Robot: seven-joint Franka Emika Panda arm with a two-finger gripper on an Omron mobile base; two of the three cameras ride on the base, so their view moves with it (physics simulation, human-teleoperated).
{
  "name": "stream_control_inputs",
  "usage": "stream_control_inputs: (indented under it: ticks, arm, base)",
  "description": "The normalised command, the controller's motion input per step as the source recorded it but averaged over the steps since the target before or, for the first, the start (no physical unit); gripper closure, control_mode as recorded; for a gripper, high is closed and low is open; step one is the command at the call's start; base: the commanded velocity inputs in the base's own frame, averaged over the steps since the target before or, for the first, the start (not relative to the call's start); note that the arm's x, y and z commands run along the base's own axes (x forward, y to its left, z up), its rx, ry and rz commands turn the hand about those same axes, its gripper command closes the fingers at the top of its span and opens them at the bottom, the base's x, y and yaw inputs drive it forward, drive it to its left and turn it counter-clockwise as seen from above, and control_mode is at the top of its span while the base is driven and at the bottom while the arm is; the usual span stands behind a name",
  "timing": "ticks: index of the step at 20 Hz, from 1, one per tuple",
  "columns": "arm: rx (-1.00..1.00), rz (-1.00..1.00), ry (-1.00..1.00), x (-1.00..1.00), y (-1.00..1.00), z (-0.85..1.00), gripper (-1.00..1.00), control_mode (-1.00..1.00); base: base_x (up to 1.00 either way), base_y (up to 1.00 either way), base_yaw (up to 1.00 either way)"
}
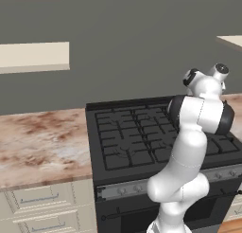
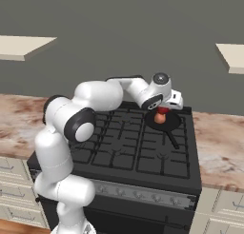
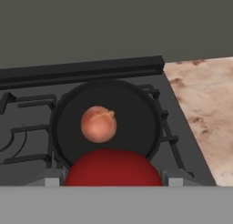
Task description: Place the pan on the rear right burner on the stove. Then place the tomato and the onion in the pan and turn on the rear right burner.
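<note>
Closest to the lens: tomato (image 3: 113,167), a glossy red dome flanked on both sides by the fingertips (image 3: 175,177) of the end effector (image 3: 113,178). Grasping it, to judge from the wide jaws set against either side of the ball and from the right base view, with red tucked right under the hand and clear of the pan floor.

Directly beyond and below: pan (image 3: 136,109), matte black, seated on the rear right burner (image 3: 167,127) of the stove (image 1: 127,142), hard by the back rail. Inside it, left of centre as seen from the hand: onion (image 3: 98,124), resting on the pan floor. To the right, marbled bench (image 3: 200,104).

Key relation for the coming move: tomato above the near part of the pan, onion just ahead of it and slightly to one side. Straight down looks like a landing on bare pan floor next to the onion, perhaps touching it. Handle (image 2: 172,139) pointing toward the front of the stove, away from the drop zone.

Judged stage: pan placed, onion in, tomato about to be released. Afterwards, a long reach back to the knob strip (image 2: 138,194) on the stove front. Risk: roll of the tomato against the onion on release.
</note>
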Motion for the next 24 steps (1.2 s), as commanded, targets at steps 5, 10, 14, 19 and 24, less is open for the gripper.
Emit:
stream_control_inputs:
  ticks: [5,10,14,19,24]
  arm:
    - [0.00,-0.01,0.00,0.00,-0.18,-0.02,1.00,-1.00]
    - [0.00,-0.01,0.00,0.00,-0.13,-0.17,1.00,-1.00]
    - [0.00,-0.01,0.00,0.04,-0.01,-0.13,1.00,-1.00]
    - [0.00,0.00,0.00,0.15,0.00,-0.16,1.00,-1.00]
    - [0.00,0.00,0.00,0.20,0.00,-0.27,1.00,-1.00]
  base:
    - [0.00,0.00,0.00]
    - [0.00,0.00,0.00]
    - [0.00,0.00,0.00]
    - [0.00,0.00,0.00]
    - [0.00,0.00,0.00]
